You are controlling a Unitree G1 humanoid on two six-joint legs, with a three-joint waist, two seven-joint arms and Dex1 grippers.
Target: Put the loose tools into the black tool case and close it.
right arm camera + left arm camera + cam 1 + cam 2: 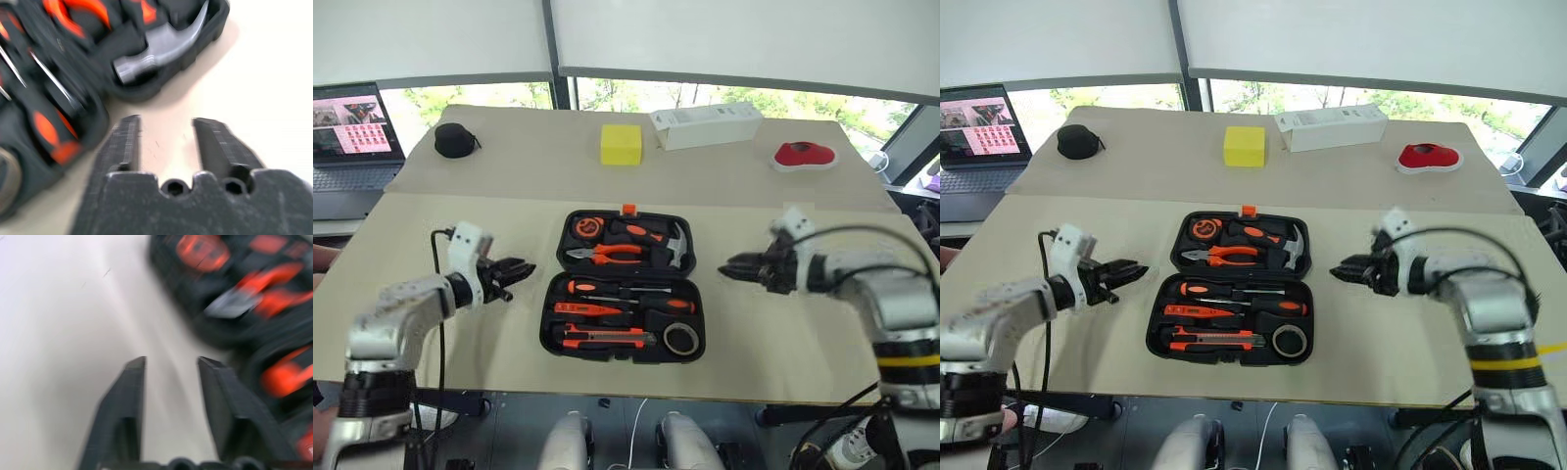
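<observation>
The black tool case (703,323) lies open flat in the middle of the table, orange latch (628,209) on its far edge. In its near half lie two orange-and-black screwdrivers (658,303), a small orange screwdriver (592,309), a utility knife (603,339) and a dark tape roll (681,338). The far half holds pliers (608,255), a hammer (672,247) and a tape measure (584,227). My left gripper (524,271) hovers open just left of the case, pointing at it. On the case's right, my right gripper (729,266) is open too, with nothing between its fingers (126,139).
Along the table's far side sit a small round black pouch (455,140), a yellow block (621,144), a long white box (706,125) and a red object on a white base (804,154). A laptop (350,137) stands off the far left corner.
</observation>
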